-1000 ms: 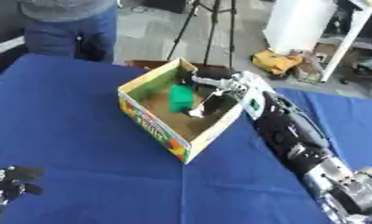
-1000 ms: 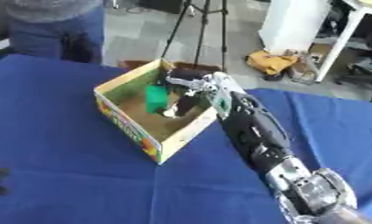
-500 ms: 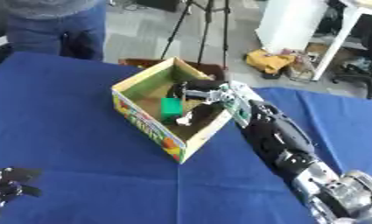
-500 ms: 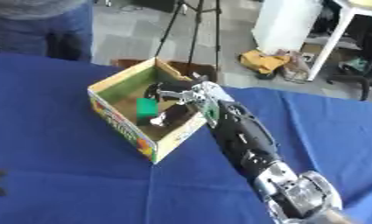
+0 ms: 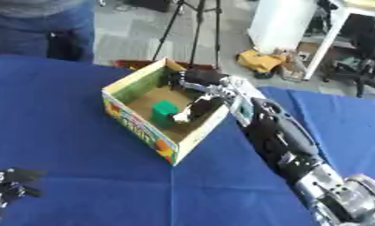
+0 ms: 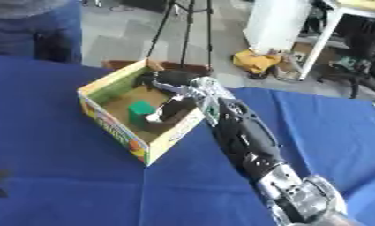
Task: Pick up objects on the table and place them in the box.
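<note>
**Right hand inside the box, green block on the box floor**

Right hand [image 5: 196, 84] reaches over the far right wall of the box [image 5: 136, 121], in the upper middle of the left eye view. Its fingers [image 5: 187, 112] hang down into the box in a relaxed way, and they seem to hold nothing. The green block [image 5: 164, 113] stands on the brown floor of the box, just beside the fingertips; I cannot tell if they touch it. To finish this step well, I think the hand should rise straight up, with the fingers kept away from the block and from the thin wall, so the light cardboard does not tip or slide on the cloth. The left hand [image 5: 11, 187] hovers in the lower left corner, dark, with fingers spread and relaxed.

In the right eye view the box sits in the upper left part on the blue tablecloth [image 6: 59, 176], which looks soft and a little wrinkled. The box is open-topped cardboard, with green inner walls and a brown floor, with a bright print on the near outer wall. The block has flat faces and sharp edges, probably a hard and smooth material. The robot arm [image 6: 240, 132] is black and glossy with silver joints.
</note>
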